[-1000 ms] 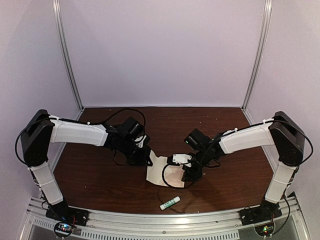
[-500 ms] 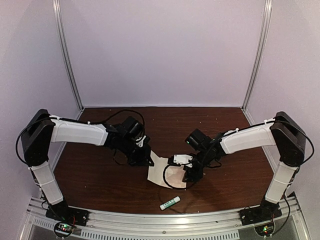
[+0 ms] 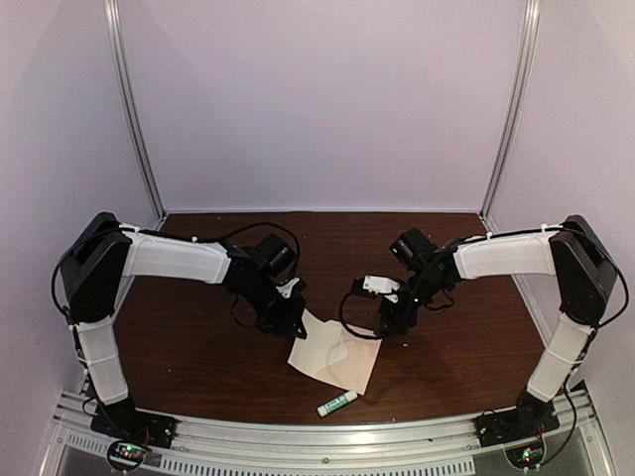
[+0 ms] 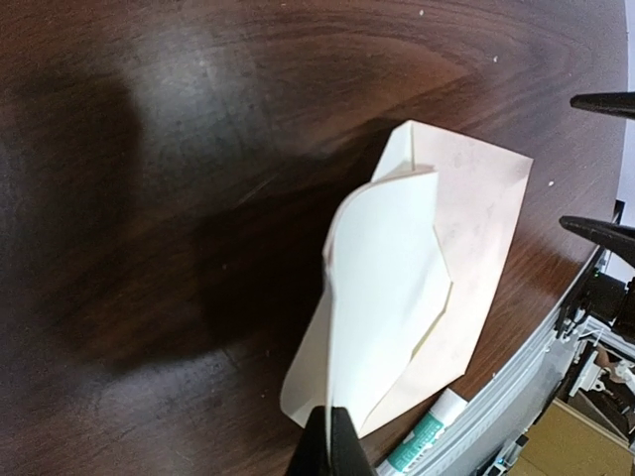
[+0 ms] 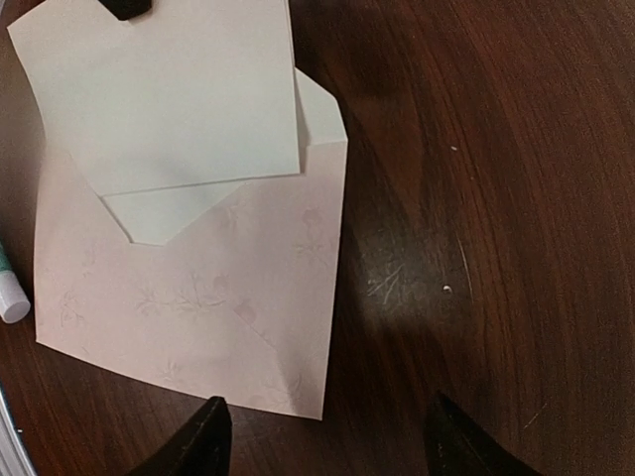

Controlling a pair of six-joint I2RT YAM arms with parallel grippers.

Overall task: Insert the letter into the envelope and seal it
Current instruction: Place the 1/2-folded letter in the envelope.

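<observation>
Letter (image 5: 169,94), pinched at one edge by the left gripper (image 4: 327,448), lies upper left over the envelope (image 5: 218,297) mouth, above the empty, spread right gripper (image 5: 325,426).

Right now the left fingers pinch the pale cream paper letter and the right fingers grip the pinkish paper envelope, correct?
No: the right wrist view shows the right fingers open, off the envelope. The left fingers do pinch the letter.

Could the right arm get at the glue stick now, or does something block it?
Probably yes. The right tool is open and empty above the table. The glue stick lies uncovered near the front edge, just past the flat envelope, which should not block the way.
</observation>
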